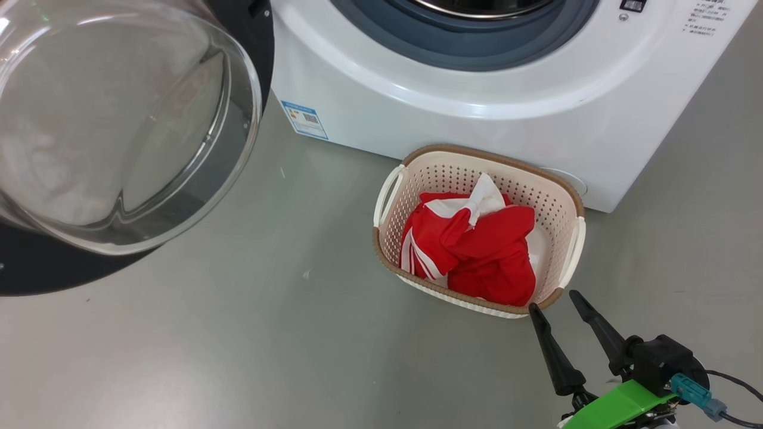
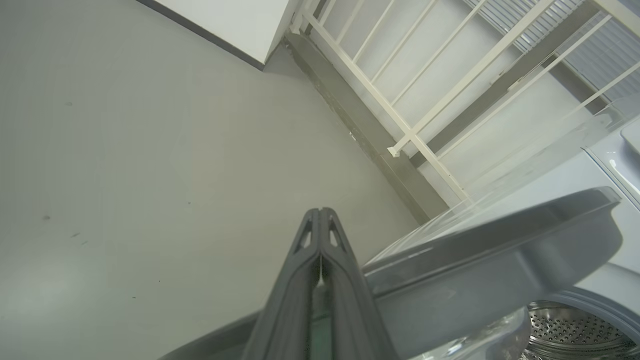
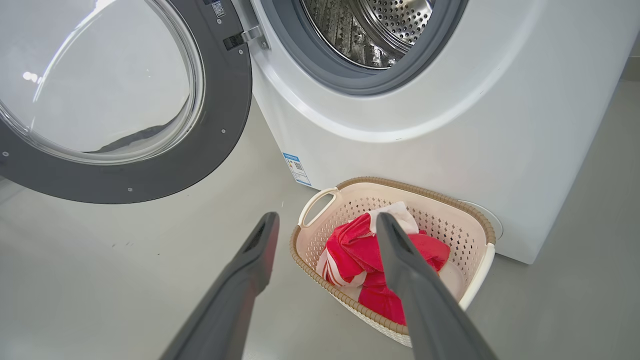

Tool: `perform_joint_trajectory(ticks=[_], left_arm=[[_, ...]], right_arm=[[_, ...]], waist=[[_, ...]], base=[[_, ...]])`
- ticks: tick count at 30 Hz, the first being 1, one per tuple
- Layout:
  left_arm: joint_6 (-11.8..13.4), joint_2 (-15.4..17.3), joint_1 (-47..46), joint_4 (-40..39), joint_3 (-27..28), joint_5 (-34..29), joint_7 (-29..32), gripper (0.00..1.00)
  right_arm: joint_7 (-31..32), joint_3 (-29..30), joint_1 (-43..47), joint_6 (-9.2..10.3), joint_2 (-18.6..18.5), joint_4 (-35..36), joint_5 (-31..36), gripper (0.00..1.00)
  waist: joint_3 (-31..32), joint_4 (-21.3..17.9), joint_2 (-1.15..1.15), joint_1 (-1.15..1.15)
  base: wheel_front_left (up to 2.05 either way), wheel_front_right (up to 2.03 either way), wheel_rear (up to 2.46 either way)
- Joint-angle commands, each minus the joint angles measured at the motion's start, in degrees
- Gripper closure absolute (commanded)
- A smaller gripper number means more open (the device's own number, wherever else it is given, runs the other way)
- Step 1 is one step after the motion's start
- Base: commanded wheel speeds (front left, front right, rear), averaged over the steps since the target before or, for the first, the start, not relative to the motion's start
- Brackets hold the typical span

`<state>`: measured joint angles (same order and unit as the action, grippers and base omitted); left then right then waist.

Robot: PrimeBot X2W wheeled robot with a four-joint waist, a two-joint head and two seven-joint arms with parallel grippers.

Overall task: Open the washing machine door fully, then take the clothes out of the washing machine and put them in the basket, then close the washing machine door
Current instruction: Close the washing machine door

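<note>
Now, the clothes [image 1: 477, 250] lie in the basket [image 1: 489, 156], a little right of the centre of the head view. They make a crumpled red heap with white stripes, and one white corner stands up above the rest. The basket stands on the grey floor [image 1: 238, 357]. Its far rim is just beside the lower front of the washing machine [image 1: 477, 101]; you cannot tell if the two touch.

The machine takes the upper middle and upper right of the frame, with a small blue sticker [image 1: 304, 119] near its lower left corner. In the right wrist view you see its grey gasket [image 3: 320, 65] and the steel drum [image 3: 380, 30] at the top.

The washing machine door [image 1: 36, 274] is swung open at the upper left, and its clear glass bowl bulges toward the head camera.

Your right pincer [image 1: 553, 301] is at the lower right of the head view. Its fingers are wide apart and hold nothing, and the tips point at the near corner of the basket.

Your left pincer [image 2: 320, 212] rises from the bottom centre of the left wrist view. Its fingers are pressed together with nothing between them. The grey inner frame of the door is just beside it at the lower right, and a white railing [image 2: 400, 125] crosses the upper right.
</note>
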<state>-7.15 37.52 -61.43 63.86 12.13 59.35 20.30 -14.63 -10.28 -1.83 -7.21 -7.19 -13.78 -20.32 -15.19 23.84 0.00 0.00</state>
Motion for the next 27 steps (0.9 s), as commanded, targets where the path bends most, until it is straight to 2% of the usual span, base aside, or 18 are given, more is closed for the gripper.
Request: perform_joint_trajectory(ticks=[1,12,27], left_arm=[[-0.3,4.5,0.2,-0.9,0.6,0.9,1.5,1.00],[-0.3,4.6,2.9,-4.0,-1.4,5.0,10.3,1.00],[-0.3,5.5,10.2,-15.8,-5.4,10.7,19.6,1.00]], right_arm=[[-0.4,-1.6,-1.3,-0.28,-0.2,1.4,0.8,0.00],[-0.4,-1.9,-2.5,-0.28,-0.3,1.1,0.8,0.00],[-0.4,-1.6,-1.4,-0.28,0.8,0.9,0.2,0.00]], waist=[[-0.6,0.0,0.00,0.00],[-1.1,-0.4,0.00,0.00],[2.8,-0.4,0.00,0.00]], base=[[0.00,0.00,0.00],[0.00,0.00,0.00],[0.00,0.00,0.00]])
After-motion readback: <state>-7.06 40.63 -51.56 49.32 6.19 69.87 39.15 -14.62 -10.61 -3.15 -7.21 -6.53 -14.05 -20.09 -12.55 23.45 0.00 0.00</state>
